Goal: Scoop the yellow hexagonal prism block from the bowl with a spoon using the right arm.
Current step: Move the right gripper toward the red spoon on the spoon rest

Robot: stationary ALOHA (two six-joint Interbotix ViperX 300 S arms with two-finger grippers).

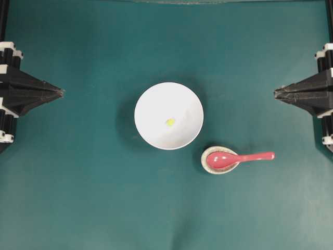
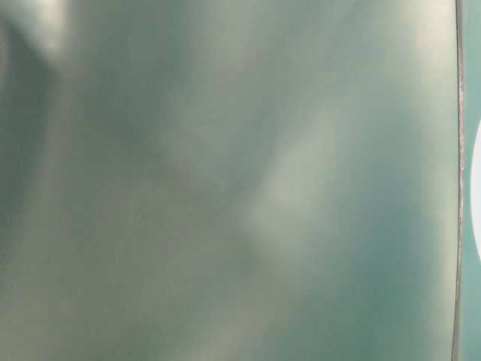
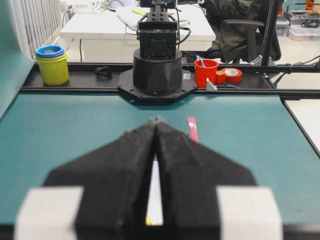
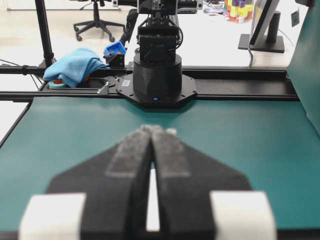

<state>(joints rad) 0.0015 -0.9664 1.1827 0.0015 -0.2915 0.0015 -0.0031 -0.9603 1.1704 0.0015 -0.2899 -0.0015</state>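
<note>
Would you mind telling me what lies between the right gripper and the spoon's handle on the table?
Nothing: in the overhead view only bare green table mat separates the right gripper from the spoon, whose head rests in the small speckled dish.

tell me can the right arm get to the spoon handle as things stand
Probably yes. The spoon lies with its head in the small dish and its handle pointing toward the right gripper, which is shut. Only bare table lies between them, and the bowl sits off to the side.
</note>
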